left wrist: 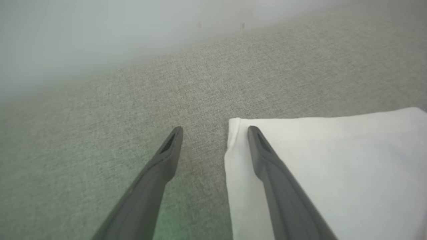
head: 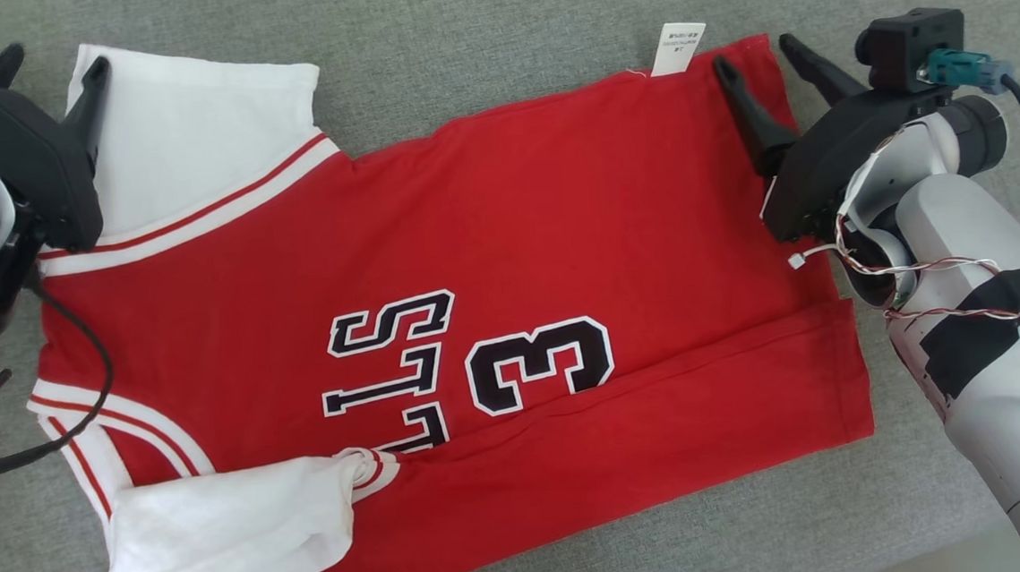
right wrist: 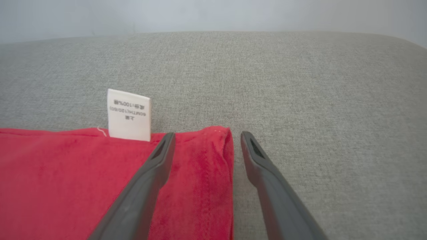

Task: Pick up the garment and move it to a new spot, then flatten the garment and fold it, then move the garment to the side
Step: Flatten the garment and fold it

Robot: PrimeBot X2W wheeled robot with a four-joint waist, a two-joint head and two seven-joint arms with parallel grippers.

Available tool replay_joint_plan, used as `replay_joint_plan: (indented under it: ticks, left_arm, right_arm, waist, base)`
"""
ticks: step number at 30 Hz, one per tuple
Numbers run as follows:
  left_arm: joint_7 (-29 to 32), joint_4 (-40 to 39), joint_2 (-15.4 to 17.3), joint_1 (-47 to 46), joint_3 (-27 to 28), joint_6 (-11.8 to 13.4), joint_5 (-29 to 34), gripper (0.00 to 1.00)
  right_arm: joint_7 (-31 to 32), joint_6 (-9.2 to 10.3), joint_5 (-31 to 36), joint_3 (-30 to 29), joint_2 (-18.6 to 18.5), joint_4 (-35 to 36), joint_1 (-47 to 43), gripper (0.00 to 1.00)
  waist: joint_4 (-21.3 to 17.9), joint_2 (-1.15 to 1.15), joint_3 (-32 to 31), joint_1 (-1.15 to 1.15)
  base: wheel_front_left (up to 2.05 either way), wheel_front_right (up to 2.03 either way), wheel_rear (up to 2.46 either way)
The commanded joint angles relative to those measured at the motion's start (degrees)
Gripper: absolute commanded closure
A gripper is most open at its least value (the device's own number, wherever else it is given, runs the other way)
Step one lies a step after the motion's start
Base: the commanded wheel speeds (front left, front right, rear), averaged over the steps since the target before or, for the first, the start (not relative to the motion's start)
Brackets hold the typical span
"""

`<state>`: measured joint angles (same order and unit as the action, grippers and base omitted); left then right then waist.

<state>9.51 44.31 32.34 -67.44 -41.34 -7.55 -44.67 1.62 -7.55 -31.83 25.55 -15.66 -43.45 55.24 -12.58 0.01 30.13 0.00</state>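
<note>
garment (head: 562, 255): red knit cloth, matt, soft nap close up; sleeves (head: 194, 137) white cloth, matt, smooth. number print (head: 538, 365) looks flatter and slicker than the knit. care label (head: 677, 48): thin white tag, woven or paper-like, can't tell which, printed. surface (head: 492, 27) underneath: grey coarse-weave cloth, matt, slightly rough. left gripper fingers (left wrist: 277, 193) and right gripper fingers (right wrist: 140, 196): dark plastic, smooth, matt. right forearm shell (head: 1005, 431): pale plastic, slight sheen; black tape (head: 988, 324) on it, matt
</note>
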Motion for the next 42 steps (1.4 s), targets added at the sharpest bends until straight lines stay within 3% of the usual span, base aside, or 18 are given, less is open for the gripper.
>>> replay_joint_plan:
  ticks: [1,11,12,13,14,15,31,38,42]
  left_arm:
    - [0.2,0.2,0.1,-0.5,-0.5,0.1,-0.5,0.0]
    - [3.8,2.4,-0.4,-1.4,-5.0,0.1,-5.6,0.0]
    - [4.2,2.7,-0.5,-1.5,-5.5,0.1,-6.0,0.0]
    - [4.5,2.9,-0.7,-1.5,-5.8,0.1,-6.5,0.61]
    - [4.6,3.0,-0.9,-1.5,-6.2,0.1,-6.9,0.84]
    - [4.3,2.9,-1.0,-1.4,-6.5,0.1,-7.3,1.0]
    - [-11.1,-1.0,-1.8,0.8,-6.6,0.1,-12.2,1.0]
    - [-18.9,-7.1,-0.5,6.7,-6.9,0.1,-13.2,1.0]
    - [-22.4,-12.8,0.7,12.7,-6.1,1.7,-13.5,1.0]
  right_arm:
    - [0.3,0.14,-0.4,0.3,0.0,0.1,0.3,0.0]
    - [2.2,0.14,-2.5,3.0,0.3,-2.1,3.0,0.0]
    - [2.3,0.14,-2.5,3.1,0.5,-2.8,3.4,0.13]
    - [2.3,0.14,-2.6,3.1,0.8,-3.3,3.8,0.84]
    - [2.0,0.14,-2.7,3.1,1.0,-3.8,4.2,1.0]
    - [1.5,0.14,-2.6,3.0,1.1,-4.2,4.5,1.0]
    - [-9.6,0.14,-3.3,4.1,-0.1,-7.4,1.7,1.0]
    - [-14.2,0.14,-4.8,4.9,-1.8,-5.0,-4.2,1.0]
    - [-15.5,0.14,-6.2,4.0,-3.2,-2.9,-8.8,1.0]
  waist:
    - [-0.2,-0.01,0.0,0.0]
    - [-0.1,-0.01,1.0,0.0]
    - [0.0,-0.01,1.1,0.0]
    - [0.1,-0.01,1.3,0.0]
    - [0.1,-0.01,1.4,0.0]
    - [0.2,-0.01,1.4,0.0]
    - [3.5,-0.01,-4.3,0.0]
    - [5.1,-0.01,-9.1,0.0]
    - [5.9,-0.01,-11.6,0.0]
  base:
    - [0.0,0.0,0.0]
    - [0.0,0.0,0.0]
    - [0.0,0.0,0.0]
    - [0.0,0.0,0.0]
    - [0.0,0.0,0.0]
    - [0.0,0.0,0.0]
    - [0.0,0.0,0.0]
    - [0.0,0.0,0.0]
    - [0.0,0.0,0.0]
